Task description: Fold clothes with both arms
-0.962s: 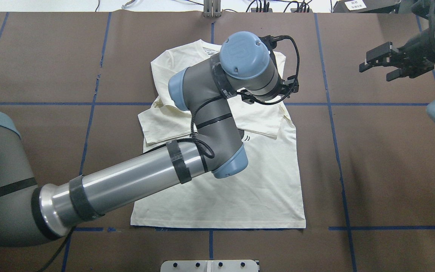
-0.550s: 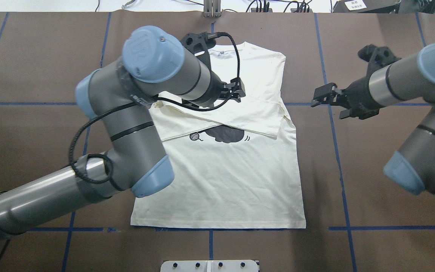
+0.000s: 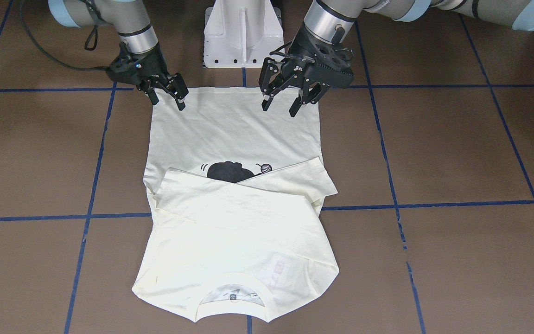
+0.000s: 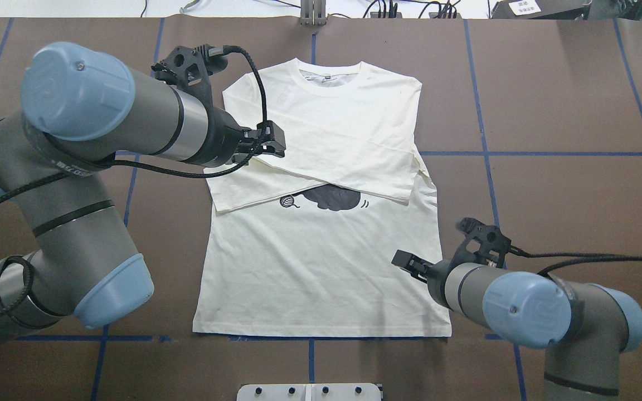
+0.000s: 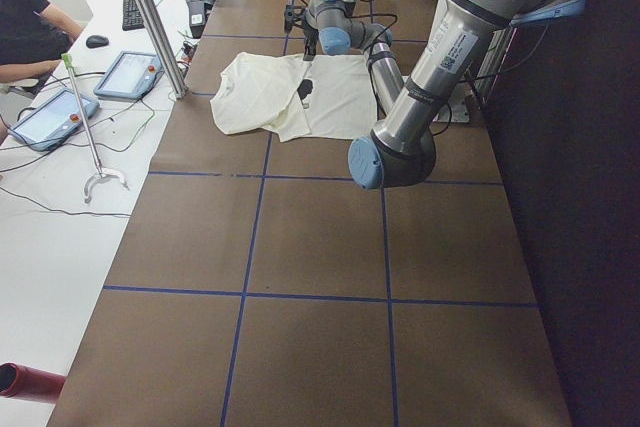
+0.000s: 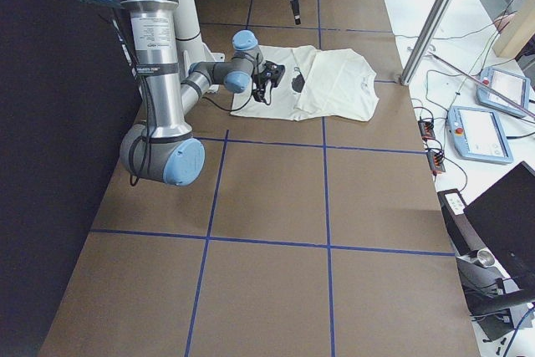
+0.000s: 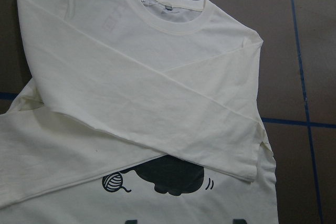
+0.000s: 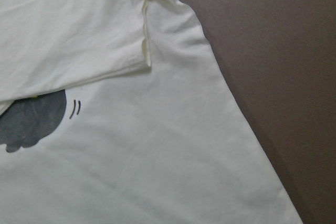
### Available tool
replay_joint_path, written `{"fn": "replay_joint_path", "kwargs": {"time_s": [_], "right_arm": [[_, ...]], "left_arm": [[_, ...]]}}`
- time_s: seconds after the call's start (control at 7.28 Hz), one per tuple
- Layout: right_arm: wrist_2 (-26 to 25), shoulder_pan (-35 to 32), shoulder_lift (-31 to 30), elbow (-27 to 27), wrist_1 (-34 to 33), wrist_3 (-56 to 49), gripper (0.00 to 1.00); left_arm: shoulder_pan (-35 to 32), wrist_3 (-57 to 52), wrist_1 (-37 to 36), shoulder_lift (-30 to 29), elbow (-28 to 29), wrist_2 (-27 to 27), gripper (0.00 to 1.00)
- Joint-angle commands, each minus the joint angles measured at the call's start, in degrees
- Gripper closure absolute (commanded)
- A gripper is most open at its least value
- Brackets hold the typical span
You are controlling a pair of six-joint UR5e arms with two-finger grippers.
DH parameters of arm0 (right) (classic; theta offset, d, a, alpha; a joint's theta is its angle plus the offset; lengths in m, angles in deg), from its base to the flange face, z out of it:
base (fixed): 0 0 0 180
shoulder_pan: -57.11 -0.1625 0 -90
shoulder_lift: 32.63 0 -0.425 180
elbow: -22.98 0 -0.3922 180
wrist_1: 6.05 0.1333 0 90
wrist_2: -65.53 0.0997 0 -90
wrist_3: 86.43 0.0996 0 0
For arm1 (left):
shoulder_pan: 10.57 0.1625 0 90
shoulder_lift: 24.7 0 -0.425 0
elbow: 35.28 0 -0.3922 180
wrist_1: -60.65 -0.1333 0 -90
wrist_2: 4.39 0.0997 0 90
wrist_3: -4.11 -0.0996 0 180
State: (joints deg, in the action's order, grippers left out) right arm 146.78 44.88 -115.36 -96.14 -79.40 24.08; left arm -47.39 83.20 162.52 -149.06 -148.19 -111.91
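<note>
The clothes, one cream T-shirt (image 4: 326, 267), lie flat on the table with the collar away from the robot. Both long sleeves (image 4: 321, 161) are folded across the chest and cover the top of the black cat print (image 4: 332, 197); the yarn ball (image 4: 286, 201) shows beside it. My left gripper (image 3: 280, 105) hangs open above the shirt's left half (image 4: 271, 146), holding nothing. The right gripper (image 3: 168, 101) is open above the shirt's right side (image 4: 402, 259). Both wrist views show cloth and table.
Brown table cover (image 4: 566, 195) with blue tape lines. A white pedestal (image 3: 241, 32) stands at the robot's edge by the hem. Beyond the collar end runs a white desk with tablets (image 5: 130, 75), a metal post (image 5: 150, 17) and a seated person.
My left arm swung back from the shirt's right shoulder across to its left side. The right arm came in from the far right down to the shirt's lower right side. The shirt lies still.
</note>
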Motion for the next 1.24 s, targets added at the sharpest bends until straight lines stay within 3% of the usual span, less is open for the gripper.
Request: {"fn": "replay_joint_path", "kwargs": {"time_s": [0.0, 0.27, 0.55, 0.82, 0.96, 1.1], "right_arm": [[-4.42, 5.80, -3.12, -1.99, -4.85, 9.87, 0.11], [-4.69, 8.97, -3.05, -3.14, -11.36, 11.65, 0.19], [-4.69, 10.21, -3.83, -3.05, -11.64, 12.89, 0.23], [-4.69, 10.65, -4.36, -2.88, -11.73, 12.89, 0.32], [-4.69, 10.74, -4.37, -2.88, -11.73, 12.98, 0.45], [-4.69, 10.83, -4.37, -2.88, -11.73, 12.98, 0.47]], "left_arm": [[0.17, 2.65, 0.08, 0.34, -2.04, 1.42, 0.28], [0.43, 4.06, 0.00, 0.34, -3.53, 5.37, 0.27], [0.08, 3.97, -0.09, 1.30, -5.65, 6.25, 0.27], [-0.09, 3.79, -0.18, 2.10, -6.62, 6.96, 0.28], [-0.09, 3.79, -0.18, 2.19, -7.05, 6.96, 0.28], [-0.09, 3.79, -0.18, 3.32, -8.02, 6.96, 0.28]]}}
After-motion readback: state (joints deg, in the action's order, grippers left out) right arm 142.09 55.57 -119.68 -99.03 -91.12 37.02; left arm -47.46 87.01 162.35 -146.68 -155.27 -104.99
